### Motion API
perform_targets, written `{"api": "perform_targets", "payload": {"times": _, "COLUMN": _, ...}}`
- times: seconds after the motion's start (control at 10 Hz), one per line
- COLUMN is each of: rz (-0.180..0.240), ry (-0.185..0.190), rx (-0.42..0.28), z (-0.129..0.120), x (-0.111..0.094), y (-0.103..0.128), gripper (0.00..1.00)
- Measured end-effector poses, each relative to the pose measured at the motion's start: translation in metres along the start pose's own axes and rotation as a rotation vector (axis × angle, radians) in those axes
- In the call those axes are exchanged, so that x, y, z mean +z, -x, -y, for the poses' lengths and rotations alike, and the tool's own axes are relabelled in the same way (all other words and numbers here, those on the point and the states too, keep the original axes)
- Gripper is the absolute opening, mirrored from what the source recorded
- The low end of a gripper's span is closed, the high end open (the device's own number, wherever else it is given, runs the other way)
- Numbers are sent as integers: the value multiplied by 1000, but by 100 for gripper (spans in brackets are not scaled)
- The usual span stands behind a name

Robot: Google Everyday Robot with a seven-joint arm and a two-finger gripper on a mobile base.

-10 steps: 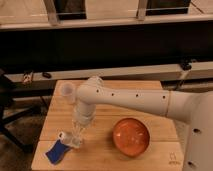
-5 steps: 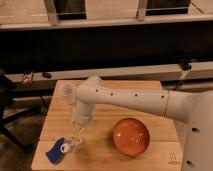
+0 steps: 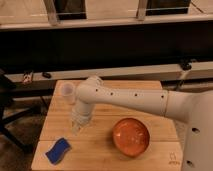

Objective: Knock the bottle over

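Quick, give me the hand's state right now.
Hand: low over the wooden table, between the blue sponge and the orange bowl; shut; whether it holds anything cannot be told.

Wooden table (image 3: 100,150): cup (image 3: 68,91), sponge (image 3: 58,150), bowl (image 3: 131,136), gripper (image 3: 77,125) above.

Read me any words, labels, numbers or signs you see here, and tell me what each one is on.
No text can be read anywhere.
Small dark mark on the table corner: too blurred to read.
The tool hangs low over the table's left side, near the blue sponge; neither shows lettering.
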Motion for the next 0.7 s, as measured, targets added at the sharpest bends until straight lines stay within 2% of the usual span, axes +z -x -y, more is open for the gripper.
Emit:
{"api": "perform_targets", "payload": {"times": 0.3, "rz": 2, "ry": -15, "rx": 9, "z": 4, "x": -5, "y": -10, "gripper": 0}}
{"api": "perform_targets", "payload": {"times": 0.7, "rz": 9, "ry": -19, "rx": 15, "z": 0, "x": -7, "y": -6, "gripper": 0}}
